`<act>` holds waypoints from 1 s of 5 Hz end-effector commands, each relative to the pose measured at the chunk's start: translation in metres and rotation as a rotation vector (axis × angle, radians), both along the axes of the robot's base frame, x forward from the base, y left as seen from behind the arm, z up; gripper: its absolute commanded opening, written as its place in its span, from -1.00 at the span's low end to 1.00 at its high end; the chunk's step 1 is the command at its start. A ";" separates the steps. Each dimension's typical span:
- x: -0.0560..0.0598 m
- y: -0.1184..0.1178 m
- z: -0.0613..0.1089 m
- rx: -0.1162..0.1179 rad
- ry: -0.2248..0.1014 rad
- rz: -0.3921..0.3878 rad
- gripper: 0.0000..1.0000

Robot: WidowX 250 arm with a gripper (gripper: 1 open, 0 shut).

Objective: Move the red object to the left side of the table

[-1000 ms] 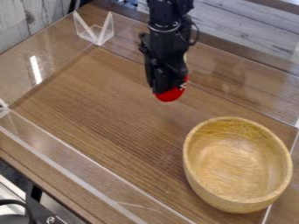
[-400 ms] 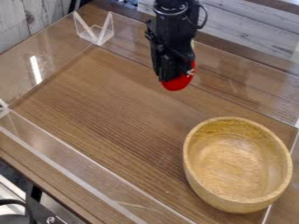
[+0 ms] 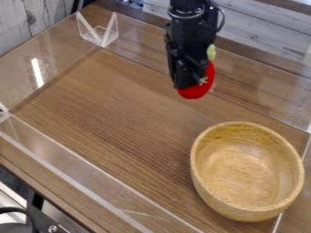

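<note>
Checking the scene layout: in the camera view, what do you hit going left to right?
Clear acrylic stand at the far left → gripper with its jaws shut on the red object, lifted off the table → wooden bowl at the near right.

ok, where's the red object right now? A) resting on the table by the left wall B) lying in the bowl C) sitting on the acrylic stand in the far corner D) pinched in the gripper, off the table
D: the red object sits between the shut jaws of the gripper, hanging above the table, clear of the bowl.
</note>
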State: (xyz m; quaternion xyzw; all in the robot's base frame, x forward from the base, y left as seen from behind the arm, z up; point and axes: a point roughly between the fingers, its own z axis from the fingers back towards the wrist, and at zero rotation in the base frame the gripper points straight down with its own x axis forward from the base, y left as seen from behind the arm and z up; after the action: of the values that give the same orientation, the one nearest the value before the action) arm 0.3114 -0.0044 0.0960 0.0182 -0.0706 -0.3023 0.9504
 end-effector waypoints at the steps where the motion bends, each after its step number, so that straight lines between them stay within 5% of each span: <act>1: -0.001 0.002 0.014 -0.006 -0.053 0.007 -1.00; 3: -0.011 0.025 0.037 0.035 -0.079 0.073 -1.00; 4: -0.021 0.039 0.065 0.055 -0.087 0.128 -1.00; 5: -0.027 0.074 0.082 0.077 -0.071 0.228 -1.00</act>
State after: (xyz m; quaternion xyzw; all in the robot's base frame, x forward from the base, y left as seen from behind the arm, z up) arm 0.2797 0.0681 0.1603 0.0592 -0.0617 -0.1947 0.9771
